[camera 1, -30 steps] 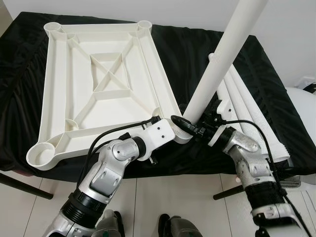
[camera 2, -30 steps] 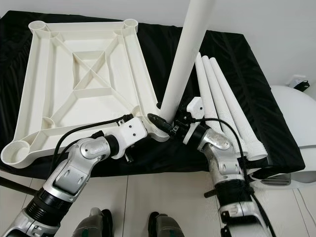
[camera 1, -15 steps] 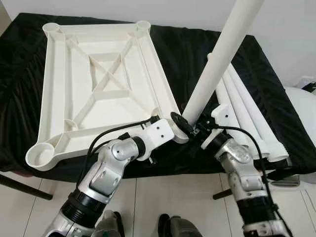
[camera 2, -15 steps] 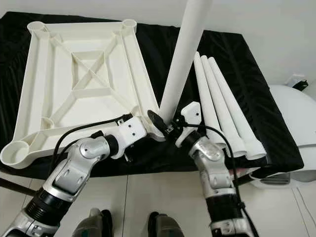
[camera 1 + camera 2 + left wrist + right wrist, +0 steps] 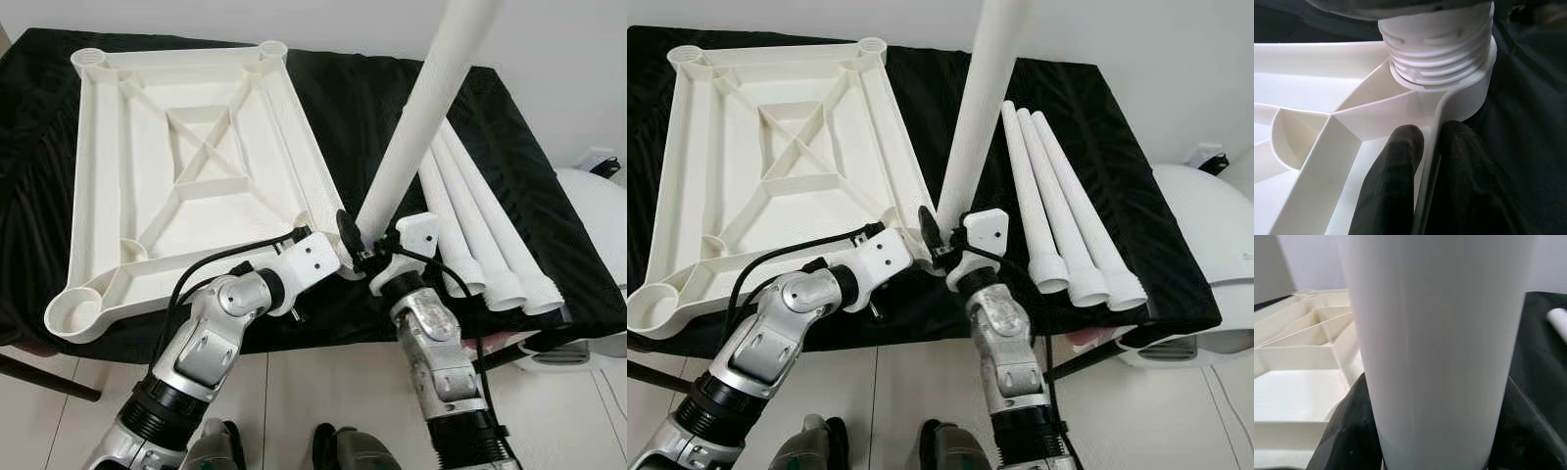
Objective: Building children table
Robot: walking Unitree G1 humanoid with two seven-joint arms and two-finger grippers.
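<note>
- You are facing a table draped in a black cloth (image 5: pixel 509 147), with pale floor tiles below and a white wall behind.
- The white plastic tabletop (image 5: pixel 186 166) lies upside down on the cloth, ribs and cross-bracing facing up, with a round socket at each corner.
- Your left gripper (image 5: pixel 1422 147) pinches the tabletop's outer rim wall at the near corner, one black finger (image 5: pixel 1393 171) inside the rim and the other outside, closed tight on the thin wall.
- Your right gripper (image 5: pixel 364 257) clasps the standing table leg (image 5: pixel 416 113) near its lower end, its black fingers wrapped on both sides of the tube.
- The leg rises steeply from that near corner, tilted a little away from you; its threaded end (image 5: pixel 1442 39) sits in the corner socket (image 5: pixel 1469 93) with several threads exposed.
- Three more table legs (image 5: pixel 1063 220) lie side by side on the cloth to your right, threaded ends toward you.
- A white rounded object (image 5: pixel 1205 255) stands beyond the table's right edge.
</note>
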